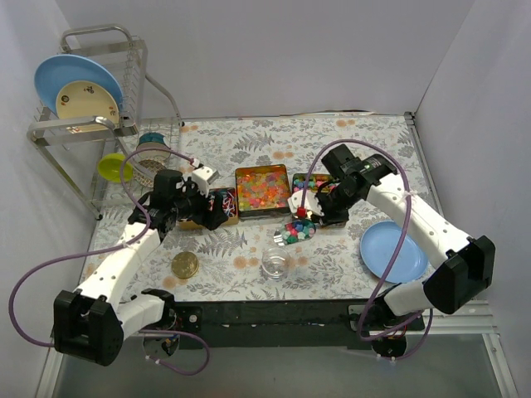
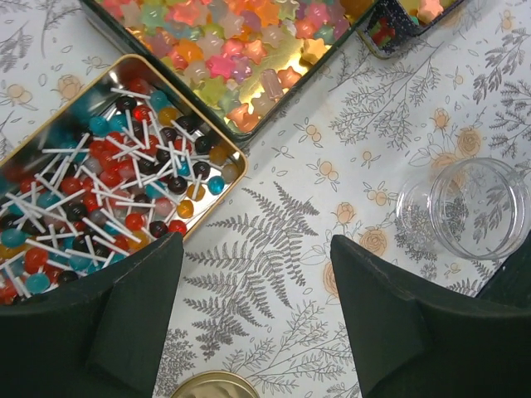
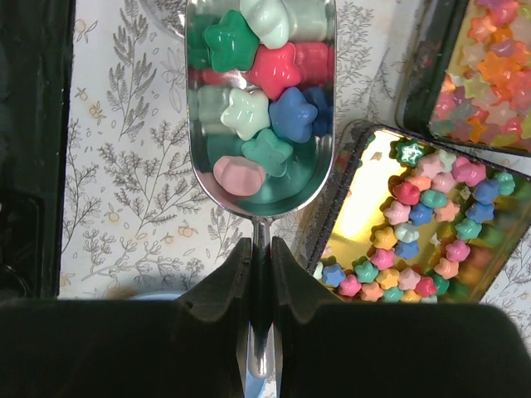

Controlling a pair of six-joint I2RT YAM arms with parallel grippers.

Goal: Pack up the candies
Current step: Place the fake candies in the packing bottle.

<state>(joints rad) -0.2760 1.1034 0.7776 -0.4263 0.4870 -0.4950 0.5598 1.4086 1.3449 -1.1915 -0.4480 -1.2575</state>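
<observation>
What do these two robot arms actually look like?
The left arm and right arm are white segments with chunky black joints. A purple cable loops along each. Their fingers are dark and wedge-shaped.

1. My gripper [image 2: 257, 249] hung open above the fern-print cloth [image 2: 290, 191], holding nothing.
2. Lollipops [image 2: 108, 182] filled a gold tin [image 2: 196, 116] at left.
3. Star gummies [image 2: 241, 50] lay in a 2nd tin [image 2: 290, 98] above.
4. A clear jar [image 2: 477, 207] sat at right, and a gold lid [image 2: 203, 385] showed at the bottom edge.
</observation>
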